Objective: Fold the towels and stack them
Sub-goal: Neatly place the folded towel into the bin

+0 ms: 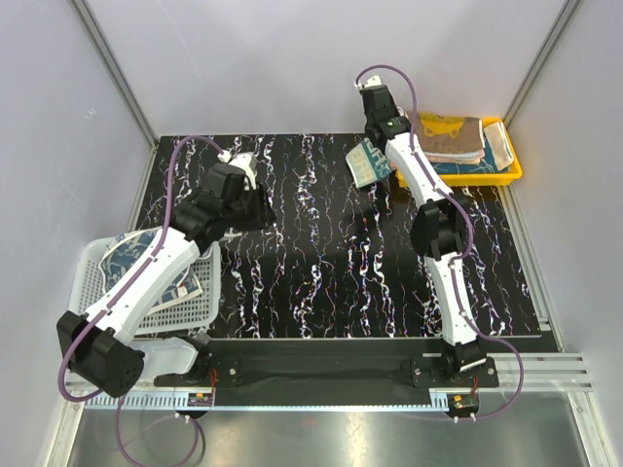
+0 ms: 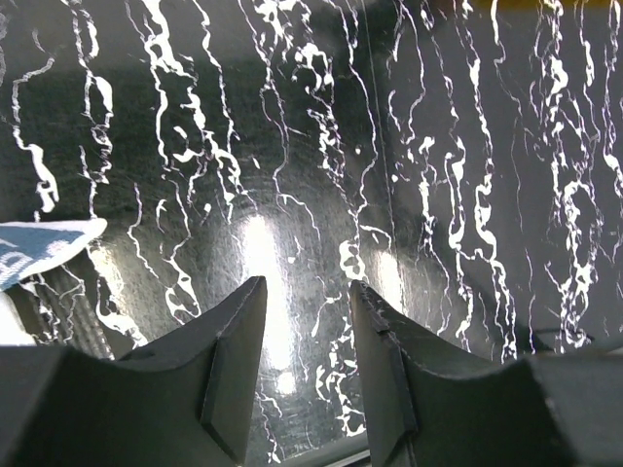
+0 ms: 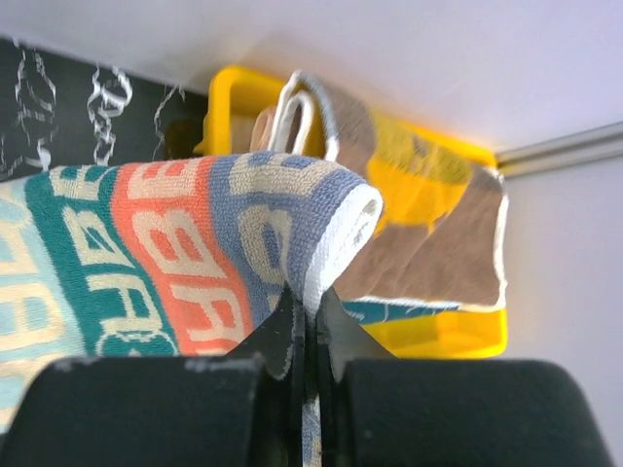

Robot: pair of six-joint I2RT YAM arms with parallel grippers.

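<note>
My right gripper [image 3: 310, 302] is shut on the folded edge of the teal-red lettered striped towel [image 3: 185, 253]. In the top view it [image 1: 382, 141] holds that towel [image 1: 366, 162] off the mat, just left of the yellow tray [image 1: 511, 170]. A brown towel with a yellow patch [image 1: 450, 136] tops the stack in the tray, also in the right wrist view [image 3: 428, 224]. My left gripper [image 2: 307, 292] is open and empty over the black marbled mat [image 1: 321, 253]; in the top view it [image 1: 261, 209] is at the mat's left. A navy white-patterned towel [image 1: 131, 255] lies in the basket.
A white mesh basket [image 1: 204, 306] stands at the left, under my left arm, its towel's corner showing in the left wrist view [image 2: 39, 248]. The yellow tray stands at the back right by the wall. Metal frame rails run along the sides.
</note>
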